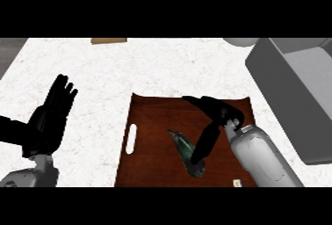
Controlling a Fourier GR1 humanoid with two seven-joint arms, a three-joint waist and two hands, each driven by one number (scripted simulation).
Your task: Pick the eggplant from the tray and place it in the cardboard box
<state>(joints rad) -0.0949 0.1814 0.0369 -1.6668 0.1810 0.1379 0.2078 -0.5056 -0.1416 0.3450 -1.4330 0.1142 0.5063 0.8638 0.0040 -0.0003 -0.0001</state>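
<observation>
My right hand (pixel 217 115), fingers uncurled and holding nothing, is above the dark slender eggplant (pixel 185 147) lying on the brown wooden tray (pixel 149 132). Grasping and carrying it to the grey box (pixel 292 79) remain.

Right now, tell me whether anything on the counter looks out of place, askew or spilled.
Nothing stands out. The eggplant lies slanted but whole on the tray, under the right hand. The tray sits flat on the counter, and nothing is spilled. The left hand rests open at the view's left.
</observation>
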